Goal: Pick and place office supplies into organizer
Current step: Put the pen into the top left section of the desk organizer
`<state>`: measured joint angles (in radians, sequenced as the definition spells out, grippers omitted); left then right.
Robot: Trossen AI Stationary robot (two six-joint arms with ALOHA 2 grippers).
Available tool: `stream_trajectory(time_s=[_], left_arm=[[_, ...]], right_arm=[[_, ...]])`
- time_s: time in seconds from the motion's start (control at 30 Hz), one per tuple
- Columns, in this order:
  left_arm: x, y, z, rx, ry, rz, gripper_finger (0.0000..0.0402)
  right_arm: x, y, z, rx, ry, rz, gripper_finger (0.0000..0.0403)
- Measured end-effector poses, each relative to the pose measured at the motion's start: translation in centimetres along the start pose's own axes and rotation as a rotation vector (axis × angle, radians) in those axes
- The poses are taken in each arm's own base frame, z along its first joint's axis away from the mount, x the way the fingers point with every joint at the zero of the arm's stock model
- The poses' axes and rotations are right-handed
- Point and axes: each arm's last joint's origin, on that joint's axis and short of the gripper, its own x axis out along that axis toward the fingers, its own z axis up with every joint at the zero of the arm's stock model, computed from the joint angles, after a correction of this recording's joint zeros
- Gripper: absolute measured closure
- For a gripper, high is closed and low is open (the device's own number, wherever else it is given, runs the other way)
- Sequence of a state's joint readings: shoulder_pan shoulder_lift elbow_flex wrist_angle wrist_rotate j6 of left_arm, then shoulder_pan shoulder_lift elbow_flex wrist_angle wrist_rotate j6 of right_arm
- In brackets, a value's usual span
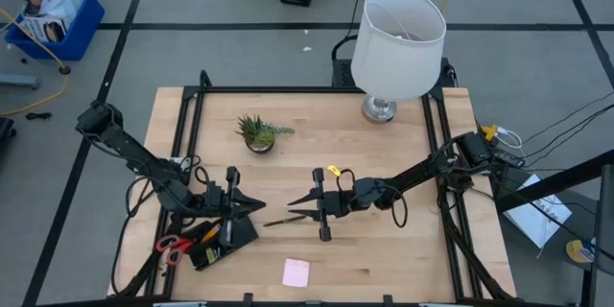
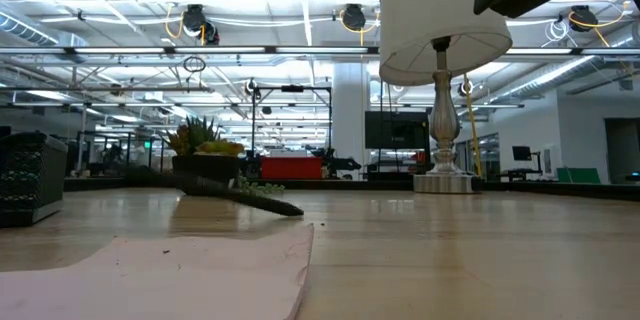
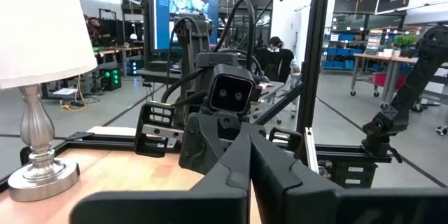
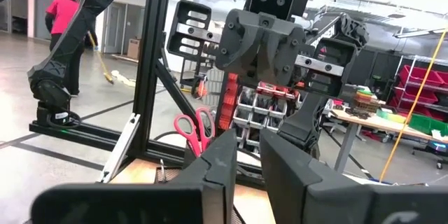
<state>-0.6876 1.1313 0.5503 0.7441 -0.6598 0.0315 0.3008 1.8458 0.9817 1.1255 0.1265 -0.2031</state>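
Wooden table [image 1: 403,240] carries my black organizer [image 1: 221,240] at its front left corner. I see the left gripper [image 1: 257,207] pressed together beside it, empty. My right gripper [image 1: 295,207] is empty above a thin pen [image 1: 280,220] on the table, light and stiff, probably slippery; I would hold its middle.

Open wood between both claws; lamp [image 1: 395,38] and plant [image 1: 258,133] crowd the far side.
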Motion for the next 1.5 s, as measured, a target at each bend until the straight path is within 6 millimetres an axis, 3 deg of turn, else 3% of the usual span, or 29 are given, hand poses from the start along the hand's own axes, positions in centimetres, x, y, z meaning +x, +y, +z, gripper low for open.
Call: stream_trajectory(time_s=[0.17,0.4,0.57,0.83,1.1,1.5], left_arm=[[0.0,0.0,0.0,-0.006,0.001,-0.001,0.0380],[0.0,0.0,-0.1,-0.007,0.005,-0.027,0.0355],[0.0,-0.1,-0.1,-0.061,0.006,-0.031,0.0353],[0.0,0.0,-0.1,-0.075,0.008,-0.018,0.0352],[0.0,0.0,-0.2,-0.082,0.019,-0.016,0.0347],[0.0,0.1,-0.3,-0.120,0.023,0.038,0.0255]], right_arm=[[-0.1,0.3,-0.5,0.029,0.093,0.055,0.0358],[-0.9,1.2,-4.4,0.089,0.430,0.148,0.0355],[-1.4,1.4,-6.8,0.149,0.568,0.241,0.0349],[-1.4,0.7,-9.7,0.163,0.618,0.201,0.0279],[-2.1,-0.2,-10.5,0.162,0.664,0.124,0.0208],[-2.8,-0.1,-14.0,0.206,0.679,0.103,0.0218]])
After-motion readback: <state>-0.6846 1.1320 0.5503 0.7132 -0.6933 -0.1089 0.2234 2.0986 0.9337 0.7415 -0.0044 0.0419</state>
